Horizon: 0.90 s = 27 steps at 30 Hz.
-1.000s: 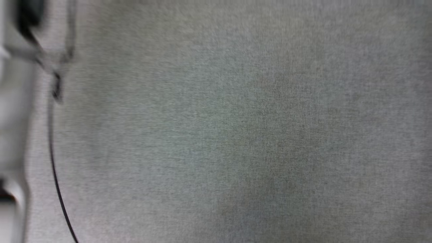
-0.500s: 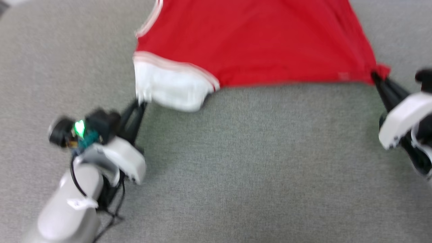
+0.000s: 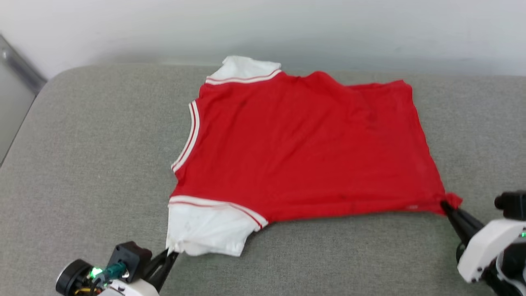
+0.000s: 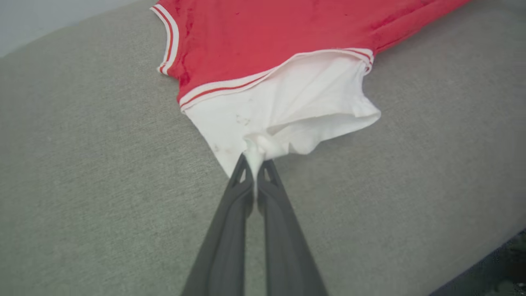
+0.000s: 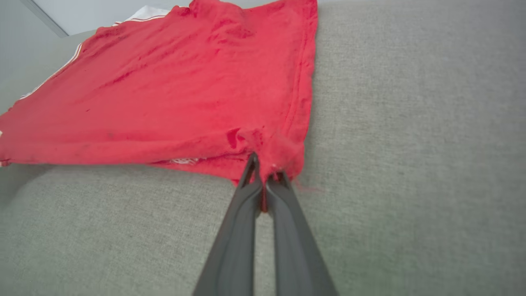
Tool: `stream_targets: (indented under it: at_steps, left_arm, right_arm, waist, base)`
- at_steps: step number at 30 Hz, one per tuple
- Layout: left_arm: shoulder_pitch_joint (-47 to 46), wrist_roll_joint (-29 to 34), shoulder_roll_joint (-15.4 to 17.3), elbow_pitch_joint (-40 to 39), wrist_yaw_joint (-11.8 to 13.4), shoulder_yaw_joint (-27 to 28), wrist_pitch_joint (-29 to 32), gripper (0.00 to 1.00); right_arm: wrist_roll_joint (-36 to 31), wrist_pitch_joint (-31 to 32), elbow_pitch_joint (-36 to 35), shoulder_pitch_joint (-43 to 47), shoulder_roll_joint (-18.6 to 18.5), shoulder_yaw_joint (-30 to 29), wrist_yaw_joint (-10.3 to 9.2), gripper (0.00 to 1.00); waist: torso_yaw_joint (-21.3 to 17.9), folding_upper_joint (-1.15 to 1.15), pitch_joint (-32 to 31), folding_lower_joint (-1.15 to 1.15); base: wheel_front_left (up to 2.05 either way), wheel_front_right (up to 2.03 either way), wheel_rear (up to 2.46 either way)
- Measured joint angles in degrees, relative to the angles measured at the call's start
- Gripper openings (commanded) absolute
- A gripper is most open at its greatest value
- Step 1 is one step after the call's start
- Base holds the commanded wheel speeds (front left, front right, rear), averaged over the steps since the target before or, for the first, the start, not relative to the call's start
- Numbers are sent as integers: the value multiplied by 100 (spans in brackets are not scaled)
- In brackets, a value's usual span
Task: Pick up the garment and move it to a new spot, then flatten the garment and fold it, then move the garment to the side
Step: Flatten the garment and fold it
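Head view looks down over the grey cushion (image 3: 82, 144). Both wrist views, seemingly low and close, share the red jersey (image 3: 304, 148).

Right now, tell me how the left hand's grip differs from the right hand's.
The left hand pinches the jersey's white sleeve; the right hand pinches its red hem corner. The left hand sits at the near left end, the right hand at the near right. Both are shut on cloth.
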Motion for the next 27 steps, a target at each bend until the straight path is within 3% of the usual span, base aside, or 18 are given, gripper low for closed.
stream_targets:
  at_steps: [12,16,21,27]
  left_arm:
    - [1291,-635,671,-1293,390,-1,1079,0]
    - [1635,-926,947,-1604,400,12,1405,0]
    - [1621,-875,1037,-1811,494,226,1246,0]
    - [1061,-666,903,-1882,506,479,838,0]
  right_arm:
    - [260,896,-1228,1612,-399,-338,0,0]
    - [346,1156,-1611,2012,-492,-526,0,0]
    - [258,1172,-1914,2146,-453,-811,0,0]
    - [250,1274,-2272,2093,-378,-1039,0,0]
  waist:
    - [-127,0,-296,1]
    - [-147,0,-252,1]
    - [-145,0,-184,2]
    - [-146,0,-85,2]
  base:
    - [0,0,0]
    - [0,0,0]
    - [0,0,0]
    - [0,0,0]
